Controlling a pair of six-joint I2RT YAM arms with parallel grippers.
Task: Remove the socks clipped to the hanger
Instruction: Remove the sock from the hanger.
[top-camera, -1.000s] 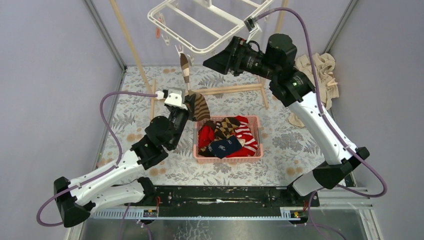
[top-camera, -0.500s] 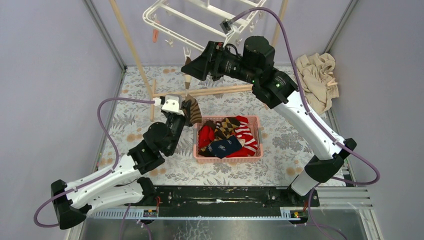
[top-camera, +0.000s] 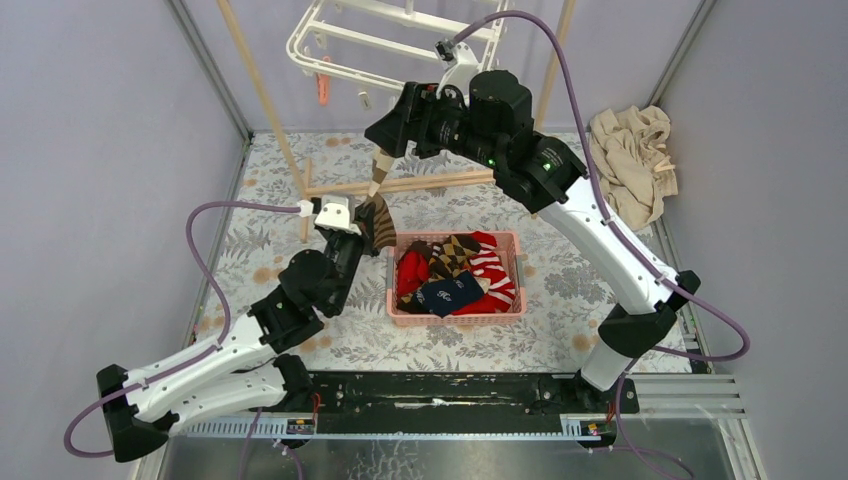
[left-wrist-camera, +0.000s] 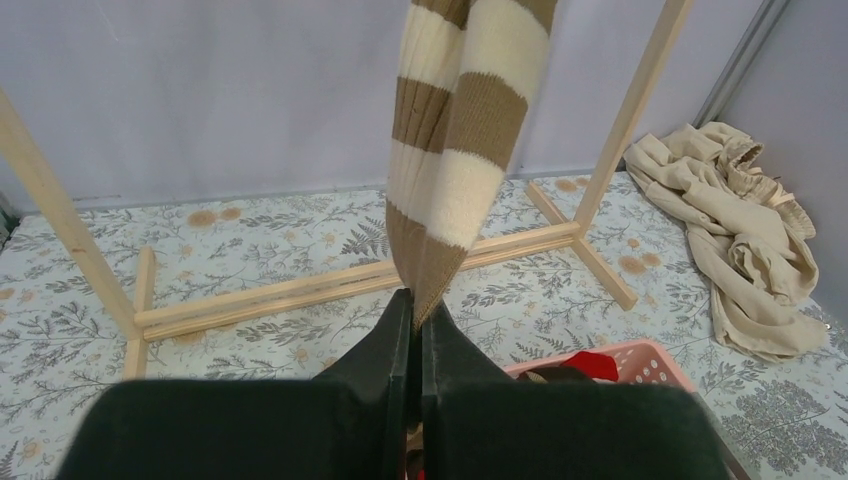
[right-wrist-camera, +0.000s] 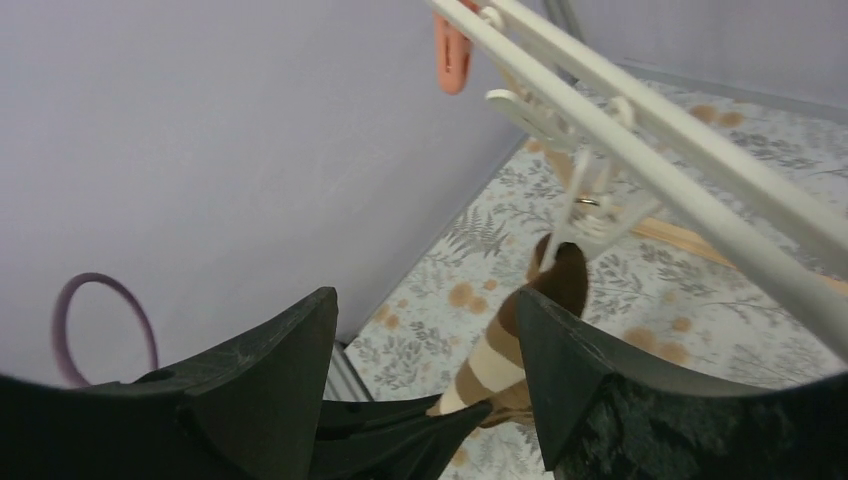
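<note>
Striped sock (left-wrist-camera: 455, 150) clipped to the hanger (right-wrist-camera: 720, 210)
Lower end clamped by the left fingers (left-wrist-camera: 385, 350); right fingers (right-wrist-camera: 270, 380) held apart

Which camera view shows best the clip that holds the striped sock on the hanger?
The right wrist view: the white clip pinches the top of the sock under a hanger bar. In the top external view the right arm hides it. The left wrist view shows only the sock's lower part.
</note>
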